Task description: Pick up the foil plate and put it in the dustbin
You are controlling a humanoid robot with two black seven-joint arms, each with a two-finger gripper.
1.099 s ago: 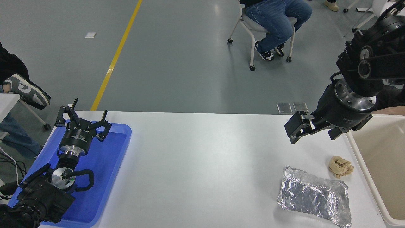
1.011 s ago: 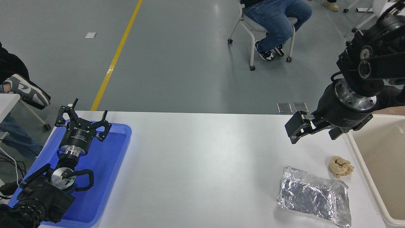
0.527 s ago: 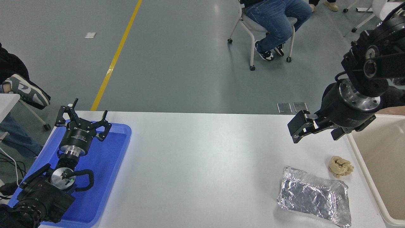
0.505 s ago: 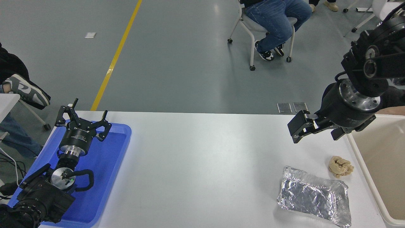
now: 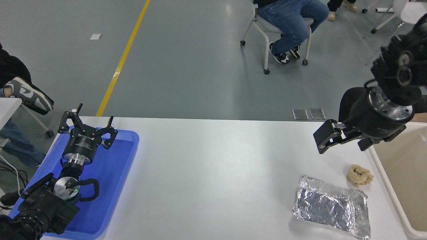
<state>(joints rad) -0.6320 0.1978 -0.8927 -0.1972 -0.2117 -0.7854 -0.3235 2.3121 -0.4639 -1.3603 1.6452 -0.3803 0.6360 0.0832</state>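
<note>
The right gripper point(image 5: 325, 141), empty and wide open, hangs beyond the foil plate point(image 5: 332, 206) lying near the dustbin point(image 5: 388, 190); it should descend onto the plate's rim.

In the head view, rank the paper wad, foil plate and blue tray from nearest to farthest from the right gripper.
From the right gripper, over the table's right side:
1. Paper wad, just below it, beside the dustbin.
2. Foil plate, further toward the near edge, flat on the table.
3. Blue tray, far across at the left, under the parked left gripper.
</note>
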